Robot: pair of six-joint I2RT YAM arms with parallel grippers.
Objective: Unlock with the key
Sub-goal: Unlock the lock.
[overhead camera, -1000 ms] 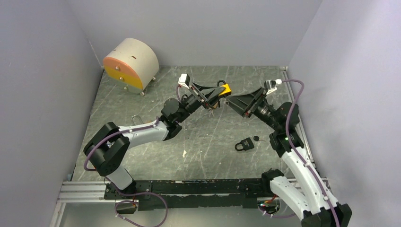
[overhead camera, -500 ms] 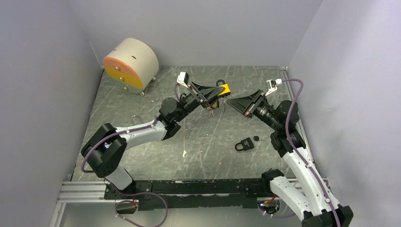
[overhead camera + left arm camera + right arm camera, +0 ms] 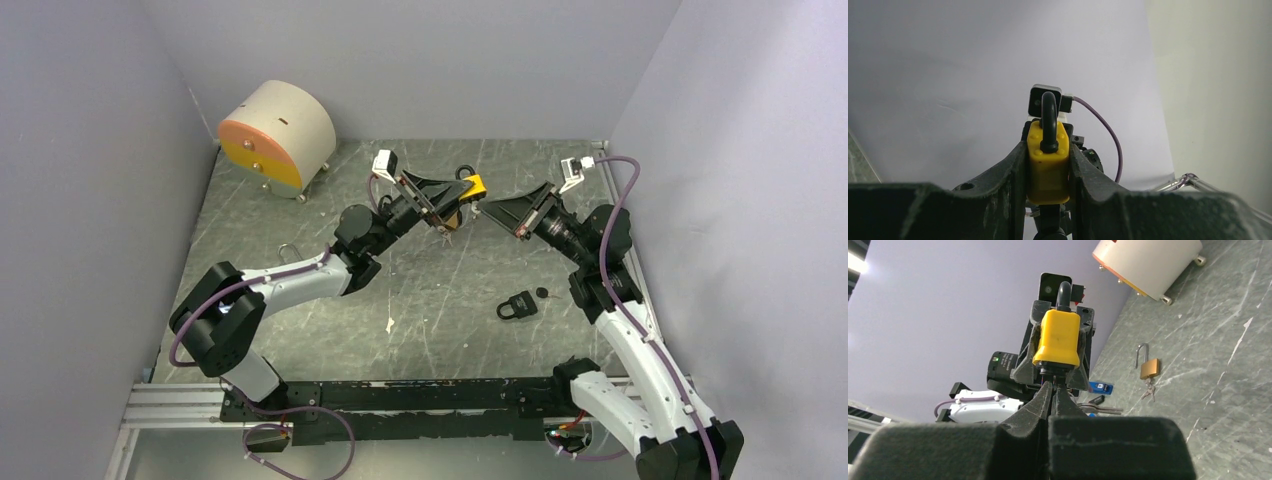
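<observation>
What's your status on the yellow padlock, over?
Left hand clamped on yellow padlock, held aloft. Right hand shut at key under it. Nothing in the way.

Robotics lab test cell. Evidence: plain lavender-grey panel walls [image 3: 80, 200] box in three sides of a scratched dark grey stone-pattern tabletop [image 3: 440, 290]. A white-and-black jointed left robot arm [image 3: 290, 280] and a matching right robot arm [image 3: 640, 370] stand on a black base plate [image 3: 420, 395] beside a silver aluminium extrusion rail [image 3: 175, 405]. Exposed purple cable [image 3: 1108, 128] runs to a wrist camera.
</observation>
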